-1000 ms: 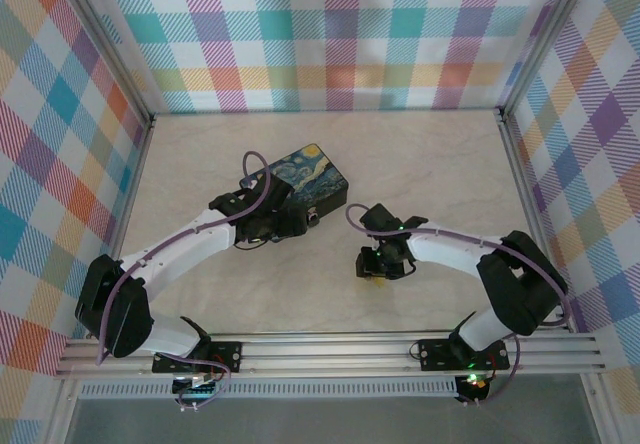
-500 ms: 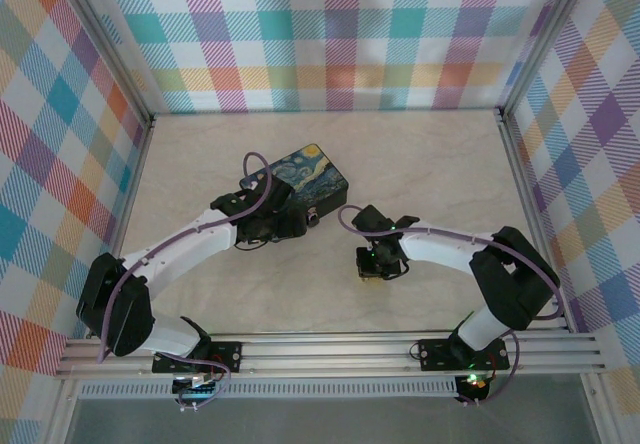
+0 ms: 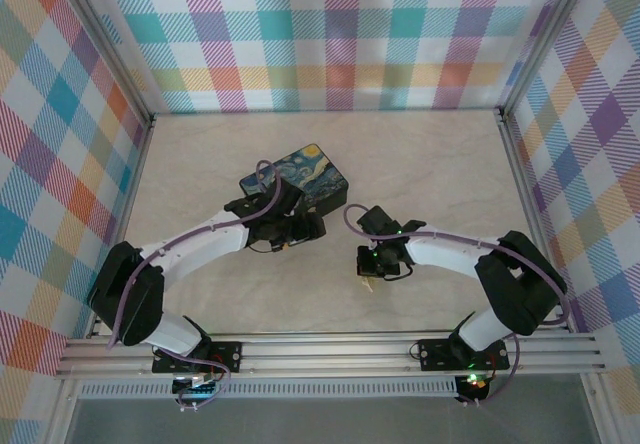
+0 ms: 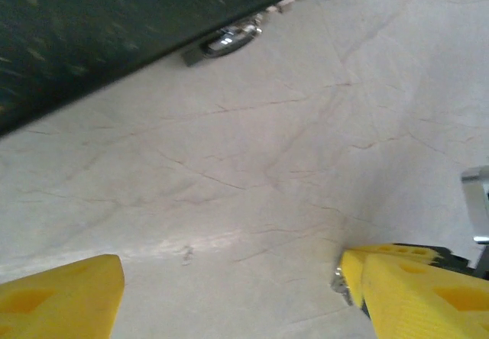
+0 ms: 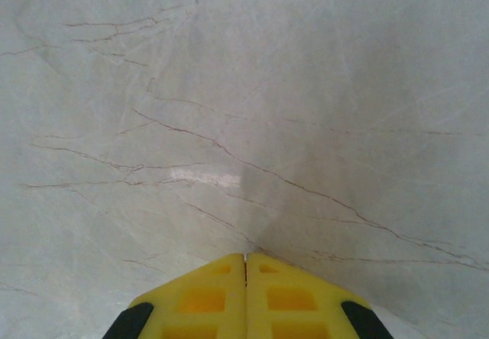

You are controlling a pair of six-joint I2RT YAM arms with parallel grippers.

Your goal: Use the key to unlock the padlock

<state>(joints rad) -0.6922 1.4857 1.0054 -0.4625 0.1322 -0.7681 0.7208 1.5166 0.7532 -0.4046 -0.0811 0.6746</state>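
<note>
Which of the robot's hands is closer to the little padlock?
Left. The left hand, open, points at the padlock at the blue box's edge, close by; the right hand, shut, is farther off over the table.

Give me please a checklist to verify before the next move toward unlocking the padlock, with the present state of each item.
1. Left gripper open: ok, its fingers stand wide apart.
2. Padlock in sight: ok, it gleams at the edge of the dark box.
3. Left gripper around the padlock: not ok, the padlock lies ahead, apart from the fingers.
4. Right gripper shut: ok, its fingertips meet.
5. Key held in the right gripper: cannot tell, nothing shows between the shut fingers.
</note>
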